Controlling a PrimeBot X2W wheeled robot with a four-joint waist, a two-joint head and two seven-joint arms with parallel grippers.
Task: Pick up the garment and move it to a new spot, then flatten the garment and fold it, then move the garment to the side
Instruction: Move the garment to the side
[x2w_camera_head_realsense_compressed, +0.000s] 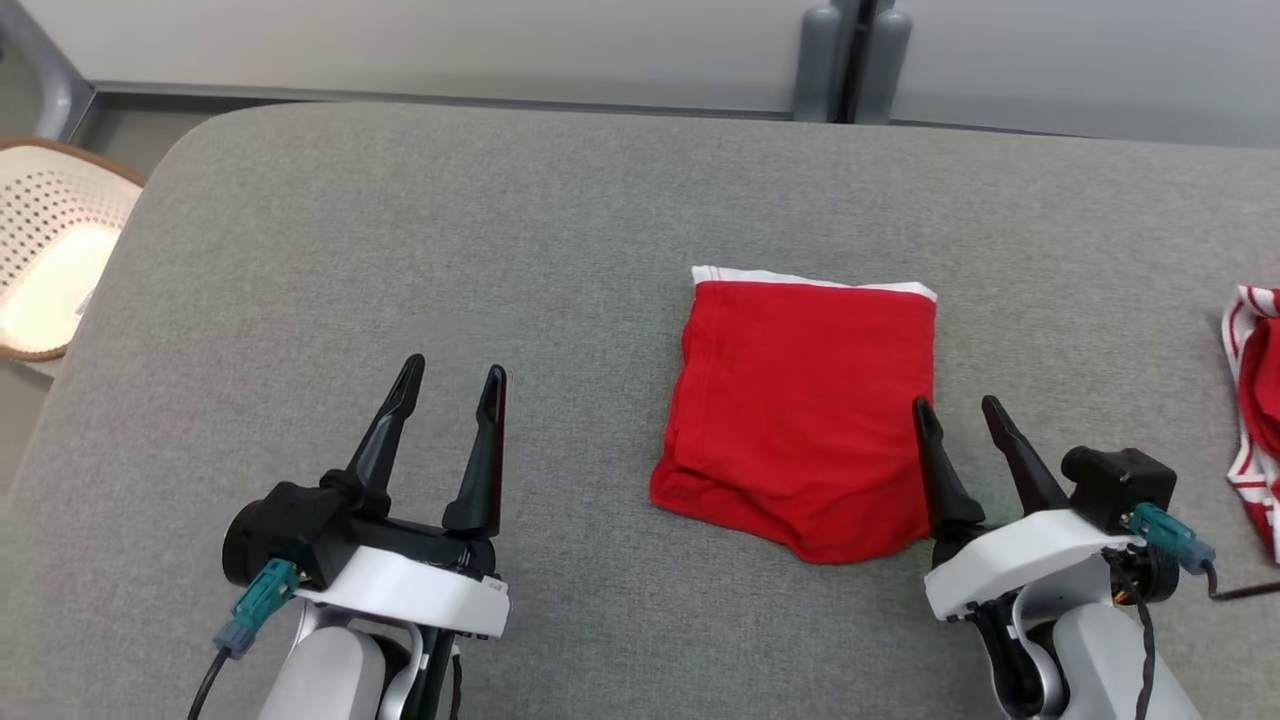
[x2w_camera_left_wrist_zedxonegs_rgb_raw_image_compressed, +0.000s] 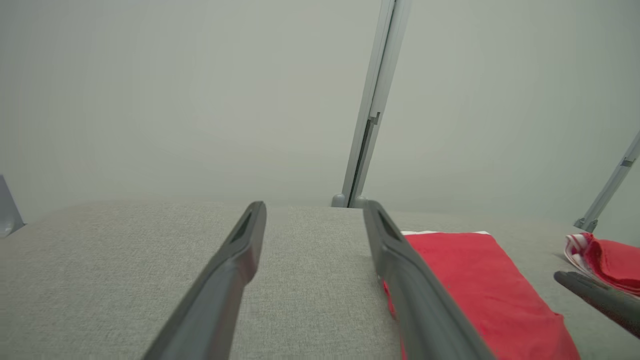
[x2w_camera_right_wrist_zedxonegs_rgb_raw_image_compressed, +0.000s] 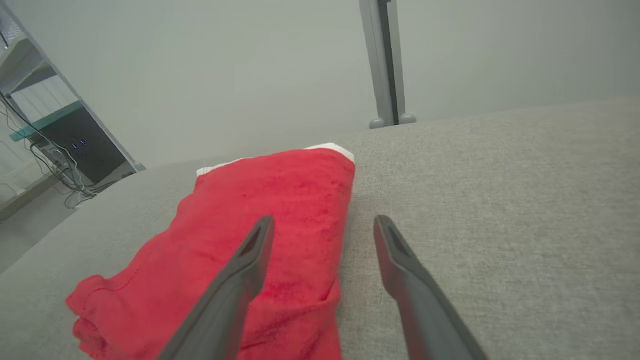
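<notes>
The grey padded surface (x2w_camera_head_realsense_compressed: 400, 230) carries the red garment (x2w_camera_head_realsense_compressed: 800, 400) a little toward 3 o'clock from its middle. The garment lies as a neat, flat packet that looks already folded, so the step in hand is judged to be moving it aside.

Its white waistband edge points to 12 o'clock and its rounded, thicker fold end to 6 o'clock. The packet is nearly square. Its slightly longer axis runs 12 to 6, leaning a touch toward 7 at the near end.

The right gripper (x2w_camera_head_realsense_compressed: 954, 402) is parted and empty at the packet's 4 o'clock corner. In the right wrist view one finger is over the red cloth and the other over bare surface. The left gripper (x2w_camera_head_realsense_compressed: 455, 366) is open, empty, and well apart at 9 o'clock.

To do it well, the gripper should bite deep enough to catch every layer at that edge. It should then travel low and steadily so the fold does not spill open.

A striped garment (x2w_camera_head_realsense_compressed: 1255, 400) lies at 3 o'clock, so the packet should stop short of it.
</notes>
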